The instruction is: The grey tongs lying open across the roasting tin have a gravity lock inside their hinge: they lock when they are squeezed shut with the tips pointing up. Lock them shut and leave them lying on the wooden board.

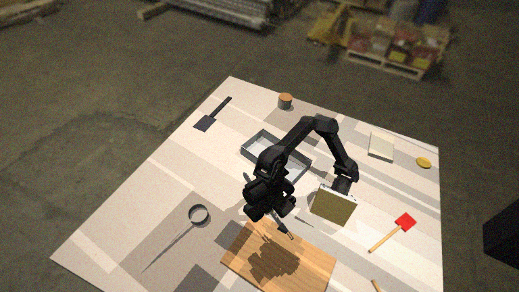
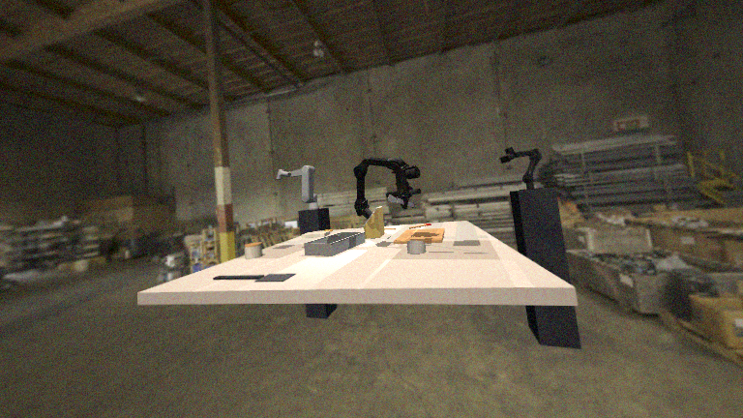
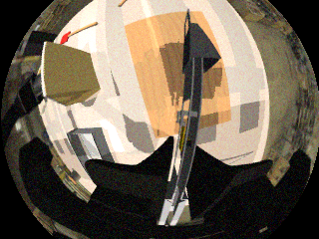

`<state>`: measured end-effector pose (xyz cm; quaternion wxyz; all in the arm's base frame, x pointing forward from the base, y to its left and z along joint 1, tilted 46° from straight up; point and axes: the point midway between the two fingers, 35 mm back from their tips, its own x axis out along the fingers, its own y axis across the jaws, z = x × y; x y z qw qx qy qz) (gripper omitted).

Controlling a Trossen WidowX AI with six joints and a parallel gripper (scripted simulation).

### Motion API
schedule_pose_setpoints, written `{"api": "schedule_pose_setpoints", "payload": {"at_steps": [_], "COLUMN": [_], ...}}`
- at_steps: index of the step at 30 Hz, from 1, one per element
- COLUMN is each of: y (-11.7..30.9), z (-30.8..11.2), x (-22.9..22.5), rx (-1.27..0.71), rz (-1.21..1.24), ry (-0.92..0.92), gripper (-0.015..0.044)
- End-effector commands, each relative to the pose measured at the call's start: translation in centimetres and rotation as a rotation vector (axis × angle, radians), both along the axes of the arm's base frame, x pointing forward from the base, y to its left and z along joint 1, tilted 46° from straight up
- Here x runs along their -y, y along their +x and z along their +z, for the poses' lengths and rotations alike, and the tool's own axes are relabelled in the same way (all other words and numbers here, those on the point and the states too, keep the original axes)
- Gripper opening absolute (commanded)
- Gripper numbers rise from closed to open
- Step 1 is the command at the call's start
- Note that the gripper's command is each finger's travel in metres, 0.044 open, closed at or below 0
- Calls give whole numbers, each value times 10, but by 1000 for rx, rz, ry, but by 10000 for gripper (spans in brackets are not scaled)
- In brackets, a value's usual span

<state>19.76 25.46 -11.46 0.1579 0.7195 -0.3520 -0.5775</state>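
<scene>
My gripper (image 1: 269, 209) (image 2: 403, 198) (image 3: 176, 139) is shut on the grey tongs (image 1: 282, 229) (image 3: 197, 85), in the air above the wooden board (image 1: 321, 263) (image 2: 402, 236) (image 3: 142, 45). In the wrist view the tongs' two arms run close together, with the dark hinge block at the far end and the pale tips at the near end, slightly apart. Whether the hinge is locked does not show, and the exact tilt of the tongs is hard to tell. Their shadow and the gripper's fall on the board. The roasting tin (image 1: 249, 155) (image 2: 322, 249) stands behind, with no tongs on it.
An olive upright block (image 1: 332, 207) (image 2: 375, 225) (image 3: 70, 72) stands by the arm's base. A ladle-like strainer lies left of the board. A red-headed spatula (image 1: 405, 222) lies right of it. A dark spatula (image 1: 205, 123) and an orange-topped can (image 1: 284, 101) are at the back.
</scene>
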Motion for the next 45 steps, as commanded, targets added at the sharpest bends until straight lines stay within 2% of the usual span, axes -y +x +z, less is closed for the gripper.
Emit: {"api": "schedule_pose_setpoints", "payload": {"at_steps": [1,13,22,27,45], "y": [-22,-101,-106,-108,-126], "z": [-12,-53,-55,-61,-67], "x": [-13,-30,-30,-26,-18], "rx": [-81,-360,-372,-280,298], "rz": [87,370,390,476,980], "ry": [-1,-52,-58,-98,-172], "gripper": [-150,-150,-150,-150,-150]}}
